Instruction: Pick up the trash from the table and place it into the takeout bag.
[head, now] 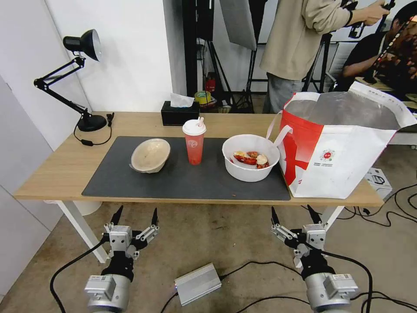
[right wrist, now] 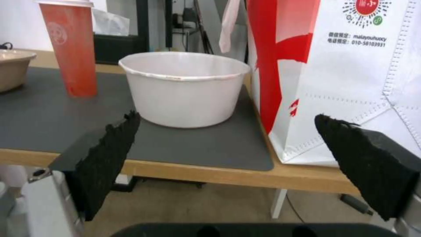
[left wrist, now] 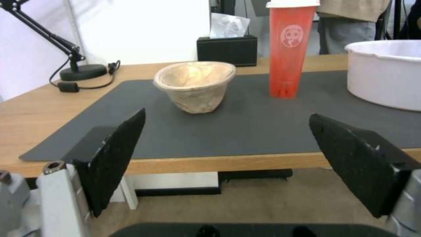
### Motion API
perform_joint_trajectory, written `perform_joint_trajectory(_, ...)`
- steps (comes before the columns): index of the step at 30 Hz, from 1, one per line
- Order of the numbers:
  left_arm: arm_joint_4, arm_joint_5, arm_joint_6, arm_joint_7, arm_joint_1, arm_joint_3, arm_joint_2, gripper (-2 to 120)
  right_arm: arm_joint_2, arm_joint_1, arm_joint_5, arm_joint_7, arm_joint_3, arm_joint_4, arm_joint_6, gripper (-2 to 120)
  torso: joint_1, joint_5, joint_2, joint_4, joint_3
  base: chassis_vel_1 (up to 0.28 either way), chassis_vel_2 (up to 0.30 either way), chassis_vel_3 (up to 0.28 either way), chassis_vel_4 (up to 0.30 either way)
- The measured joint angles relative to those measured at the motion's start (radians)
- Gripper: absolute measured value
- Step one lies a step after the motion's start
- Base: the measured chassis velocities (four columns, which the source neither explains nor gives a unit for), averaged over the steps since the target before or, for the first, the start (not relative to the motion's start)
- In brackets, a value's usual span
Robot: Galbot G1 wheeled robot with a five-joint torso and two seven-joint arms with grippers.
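The left gripper [head: 135, 214] hung in front of the tabletop's [head: 56, 167] near edge, over the floor, its two black fingers [left wrist: 115, 154] spread wide with nothing between them. Ahead of those fingers and a little lower down, on the dark grey mat [head: 182, 178], sat the beige paper bowl [head: 150, 154], tilted a little so its mouth faced the robot. In the left wrist view that bowl [left wrist: 195, 85] stood between the two fingers' lines, well apart from them.

The right gripper [head: 296, 213] also hung in front of the near edge, fingers [right wrist: 105, 161] equally wide apart and holding nothing. Ahead of it on the mat stood the white bowl [head: 250, 157] with red food scraps inside; in the right wrist view the bowl [right wrist: 184, 88] lay nearer the one finger than the other, not touching either.

Between the two bowls stood the red cup [head: 194, 141], upright, with white lid and straw. Just beside the white bowl, at the mat's right end, stood the takeout bag [head: 343, 148], open at the top, foil lining showing, one white strap hanging toward the bowl.

A black tissue box [head: 179, 112] and a black desk lamp [head: 71, 78] stood along the tabletop's far side.
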Motion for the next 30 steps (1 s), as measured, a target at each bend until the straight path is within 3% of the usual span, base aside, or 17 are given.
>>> perform_joint_trajectory(16,0.005,-0.001,-0.005,-0.001,-0.005,0.003,0.001,100,-0.003,0.001,0.001,0.001,0.000,-0.002,0.000,100,0.000,0.0002,0.000,0.0000,0.000,0.000,0.000,0.000,0.000)
perform_joint_trajectory(19,0.101,-0.026,-0.091,-0.043,-0.069,0.053,0.011,100,-0.072,0.023,0.037,0.040,0.025,-0.044,-0.001,100,0.000,-0.0001,0.000,-0.0002,0.000,0.000,0.000,0.000,0.000)
perform_joint_trajectory(20,0.101,-0.026,-0.091,-0.043,-0.069,0.053,0.011,100,-0.072,0.023,0.037,0.040,0.025,-0.044,-0.001,100,0.000,-0.0001,0.000,-0.0002,0.000,0.000,0.000,0.000,0.000)
perform_joint_trajectory(24,0.265,-0.069,-0.238,-0.116,-0.181,0.141,0.028,100,-0.229,0.077,0.123,0.132,0.084,-0.138,-0.007,100,0.000,0.0001,0.000,-0.0002,0.000,0.000,0.000,0.000,0.000)
perform_joint_trajectory(30,0.293,-0.107,-0.310,-0.119,-0.201,0.165,0.030,100,-0.261,0.080,0.158,0.136,0.095,-0.140,0.016,100,0.000,0.0003,0.000,-0.0001,0.000,0.000,0.000,0.000,0.000)
